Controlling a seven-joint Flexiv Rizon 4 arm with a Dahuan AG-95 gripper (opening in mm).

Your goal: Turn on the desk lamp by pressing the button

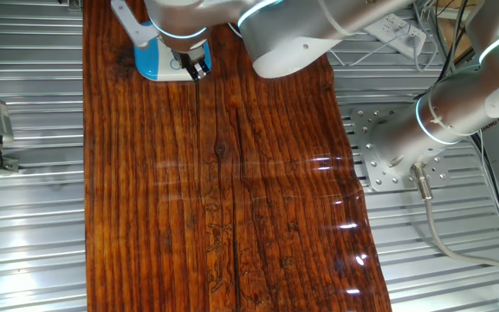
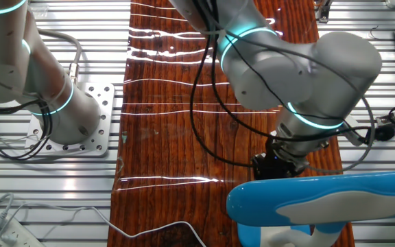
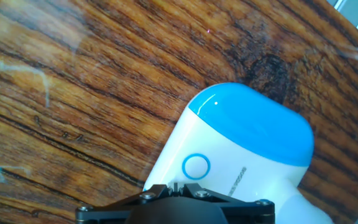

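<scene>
The pincer (image 1: pixel 196 68), closed, is hovering over the blue-and-white desk lamp (image 3: pixel 241 155) at lower centre; its blue-ringed button (image 3: pixel 196 167) is awaiting pressing.

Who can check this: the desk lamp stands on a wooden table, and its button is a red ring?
Wrong colour: the hand view shows the button is a blue ring. The desk lamp does stand on the wooden table.
</scene>
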